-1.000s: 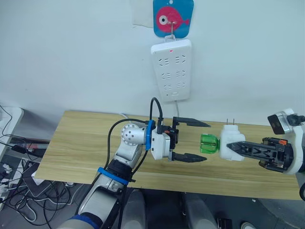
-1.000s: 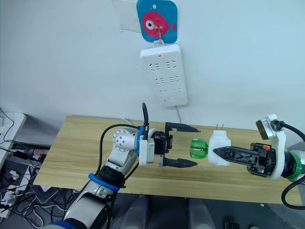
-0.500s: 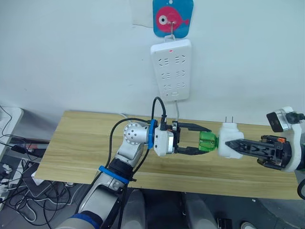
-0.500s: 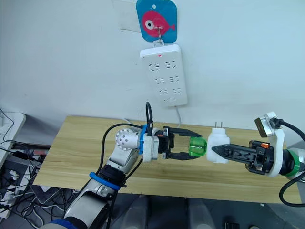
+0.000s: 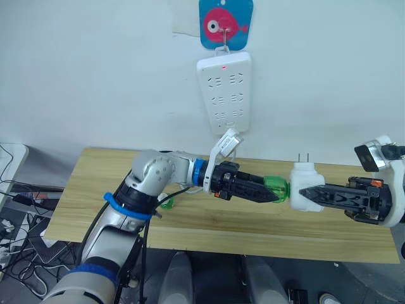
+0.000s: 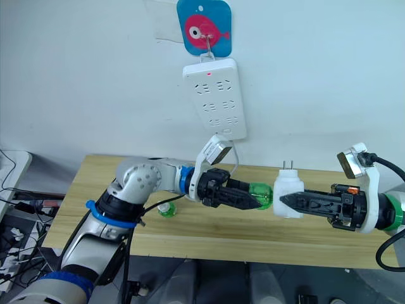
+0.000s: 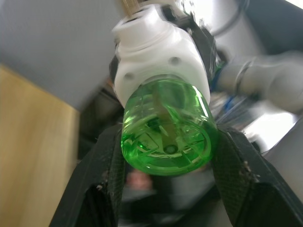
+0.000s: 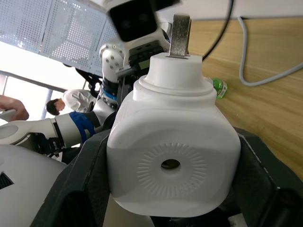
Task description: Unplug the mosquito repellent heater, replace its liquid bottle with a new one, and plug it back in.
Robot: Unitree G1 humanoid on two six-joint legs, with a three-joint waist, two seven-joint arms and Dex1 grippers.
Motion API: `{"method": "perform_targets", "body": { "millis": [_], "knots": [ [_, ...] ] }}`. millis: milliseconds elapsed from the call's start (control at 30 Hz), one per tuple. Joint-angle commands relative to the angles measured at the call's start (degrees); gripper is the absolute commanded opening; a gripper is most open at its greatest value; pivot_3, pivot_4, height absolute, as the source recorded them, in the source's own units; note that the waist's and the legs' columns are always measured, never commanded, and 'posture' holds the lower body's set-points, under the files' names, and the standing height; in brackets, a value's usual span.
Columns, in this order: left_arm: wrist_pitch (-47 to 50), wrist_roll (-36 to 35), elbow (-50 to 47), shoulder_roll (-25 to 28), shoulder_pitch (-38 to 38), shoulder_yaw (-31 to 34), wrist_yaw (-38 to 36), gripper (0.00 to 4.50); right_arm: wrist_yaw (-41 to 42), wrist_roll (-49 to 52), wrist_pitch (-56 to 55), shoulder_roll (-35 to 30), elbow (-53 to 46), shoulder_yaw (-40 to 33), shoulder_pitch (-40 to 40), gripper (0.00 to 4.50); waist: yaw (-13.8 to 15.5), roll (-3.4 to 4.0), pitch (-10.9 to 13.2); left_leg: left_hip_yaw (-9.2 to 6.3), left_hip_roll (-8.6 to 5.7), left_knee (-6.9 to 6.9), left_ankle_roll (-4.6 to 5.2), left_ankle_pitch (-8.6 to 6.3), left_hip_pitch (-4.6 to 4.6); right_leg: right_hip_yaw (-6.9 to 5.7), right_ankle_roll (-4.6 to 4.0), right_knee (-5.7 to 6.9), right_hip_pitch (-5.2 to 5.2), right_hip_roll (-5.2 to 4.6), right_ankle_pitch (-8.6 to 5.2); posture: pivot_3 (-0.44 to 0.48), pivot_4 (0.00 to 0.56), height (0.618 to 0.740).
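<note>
From the head views, the mosquito repellent heater (image 5: 305, 193) is already unplugged: it hangs in the air below and to the right of the wall-hung power strip (image 5: 223, 93), clamped in the right claw (image 5: 315, 193), with its two prongs pointing up toward the wall. The green liquid bottle (image 5: 276, 189) is seated in the heater's left end, and the left claw (image 5: 269, 195) is closed around it, so the work looks to be at the bottle stage (whether this bottle is being unscrewed or screwed in I cannot tell). A second small green bottle (image 5: 166, 202) lies on the table (image 5: 82, 196), well left of the heater and low beside the left arm. Plugging back into the power strip is still to do. The heater and bottle together lie on a roughly level axis, bottle end toward the left claw and heater body toward the right. In the left wrist view the bottle's (image 7: 165, 135) round base faces the camera between the two black fingers (image 7: 236, 175), which press its sides, with the white heater (image 7: 156, 59) behind. In the right wrist view the heater's (image 8: 173, 156) vent face is toward the camera, gripped on both sides, prongs (image 8: 180, 35) rising from its top.
</note>
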Motion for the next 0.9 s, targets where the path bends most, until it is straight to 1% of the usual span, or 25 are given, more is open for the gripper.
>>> {"method": "perform_targets", "body": {
  "millis": [33,133,200,267,300,367,400,433,467,600,700,767,800,833,867,900],
  "knots": [
    [13.3,-7.7,12.2,-3.3,-3.2,6.6,9.3,2.23,-0.8,-0.3,0.0,-1.0,-0.4,0.0,-0.8,3.01,-0.2,-0.03,0.0,-0.01,-0.02,0.01,0.0,0.0,0.0,0.0,0.0,-0.01,0.0,0.0,0.0,0.032,0.305,0.74],
    [13.4,-14.4,8.7,-1.1,-1.4,3.9,10.8,2.23,-0.4,-0.3,0.3,-1.2,-0.2,-0.5,-0.7,3.01,-0.6,-0.03,0.0,-0.01,0.0,-0.04,0.02,-0.01,0.0,0.02,-0.01,-0.03,-0.03,0.0,-0.01,0.021,0.307,0.74],
    [13.4,-17.6,8.1,-0.6,-0.9,3.6,12.8,2.23,-0.2,-0.3,0.4,-1.4,-0.3,-0.9,-0.4,3.01,-0.6,-0.02,0.0,0.02,0.02,-0.05,-0.02,0.01,0.02,0.07,-0.01,-0.01,-0.05,0.01,-0.01,0.021,0.307,0.74],
    [13.4,-19.5,8.9,-0.9,-1.1,4.3,15.2,2.96,0.0,-0.3,0.5,-1.2,0.0,-1.3,0.0,3.01,-0.4,-0.02,0.0,0.01,0.03,-0.03,-0.14,0.07,0.03,0.05,-0.01,0.04,-0.05,0.01,-0.01,0.017,0.306,0.74],
    [13.4,-20.1,9.2,-1.0,-1.2,4.7,16.3,3.18,0.1,-0.3,0.5,-1.2,0.0,-1.3,0.0,3.01,-0.3,-0.03,0.0,0.02,0.02,0.01,-0.13,0.07,0.02,0.06,-0.01,0.07,-0.04,0.0,0.0,0.017,0.306,0.74],
    [13.4,-19.3,8.2,-1.3,-1.1,6.0,17.4,3.79,0.2,-0.3,0.7,-1.2,0.1,-1.6,0.5,3.01,-0.2,-0.02,0.0,0.05,0.0,0.03,-0.06,0.03,0.01,0.09,0.0,0.06,-0.03,-0.02,0.0,0.019,0.307,0.74],
    [13.3,-18.2,6.2,-1.1,-0.7,6.4,17.0,4.09,0.5,-0.3,0.9,-1.2,0.0,-1.9,0.9,3.01,-0.2,-0.03,0.0,0.06,-0.02,0.04,0.0,0.0,0.01,0.1,0.0,0.06,-0.03,-0.03,0.0,0.018,0.302,0.74],
    [13.3,-17.5,5.6,-0.9,-0.6,7.2,17.2,4.34,0.9,-0.3,1.1,-1.1,0.1,-2.1,1.3,3.01,-0.2,-0.03,0.0,0.06,-0.02,0.04,0.0,0.0,0.01,0.09,0.0,0.05,-0.03,-0.03,0.0,0.018,0.302,0.74],
    [13.1,-16.8,5.2,-0.6,-0.5,7.9,17.3,4.45,1.2,-0.3,1.2,-1.0,0.2,-2.3,1.5,3.01,-0.2,-0.02,0.0,0.07,-0.02,0.01,-0.01,0.0,0.01,0.1,0.0,0.02,-0.03,-0.03,0.0,0.018,0.302,0.74],
    [13.3,-15.7,3.2,1.5,0.1,9.1,15.8,4.45,1.6,-0.3,1.0,0.0,1.3,-2.8,1.6,3.01,-0.2,-0.02,0.0,0.09,-0.01,-0.01,-0.18,0.1,0.01,0.1,0.0,-0.01,-0.03,-0.03,0.0,0.027,0.292,0.74],
    [12.8,-14.5,-3.4,5.5,2.1,8.6,11.7,4.45,1.5,-0.3,1.2,0.4,2.4,-3.4,1.7,3.01,-0.3,-0.02,0.0,0.09,0.0,0.0,-0.19,0.11,0.02,0.11,0.0,0.01,-0.03,-0.03,0.0,0.027,0.292,0.74],
    [7.5,-9.8,-11.1,10.2,4.2,5.8,4.7,4.45,1.6,-0.3,1.6,0.3,3.0,-3.9,2.0,3.01,-0.3,-0.01,0.0,0.12,0.01,-0.02,-0.2,0.11,0.02,0.13,0.0,0.01,-0.05,-0.03,0.0,0.027,0.292,0.74],
    [2.0,-5.5,-15.0,12.5,5.2,3.9,1.0,4.45,1.5,-0.3,1.7,0.3,3.2,-4.2,2.2,3.01,-0.3,0.01,0.0,0.14,0.02,-0.04,-0.2,0.11,0.04,0.14,0.0,0.01,-0.05,-0.02,0.0,0.032,0.278,0.74],
    [-6.7,0.6,-19.0,14.2,6.4,1.7,-3.2,4.45,1.6,-0.3,1.9,0.4,3.4,-4.5,2.5,3.01,-0.3,0.02,0.0,0.14,0.03,-0.05,-0.21,0.11,0.04,0.14,0.0,0.01,-0.05,-0.02,0.0,0.033,0.277,0.74],
    [-10.8,3.1,-20.6,14.4,6.8,1.6,-4.7,4.45,1.6,-0.3,2.0,0.5,3.5,-4.6,2.7,3.01,-0.1,0.03,0.0,0.14,0.03,-0.05,-0.21,0.12,0.05,0.15,0.0,0.01,-0.05,-0.02,0.0,0.037,0.277,0.74],
    [-14.2,4.7,-21.4,13.4,7.1,2.4,-4.2,4.45,1.6,-0.3,2.0,0.8,3.6,-4.8,2.9,3.01,0.0,0.03,0.0,0.18,0.03,-0.04,-0.22,0.12,0.05,0.16,0.0,0.0,-0.05,-0.03,0.0,0.04,0.278,0.74]
  ]
}}
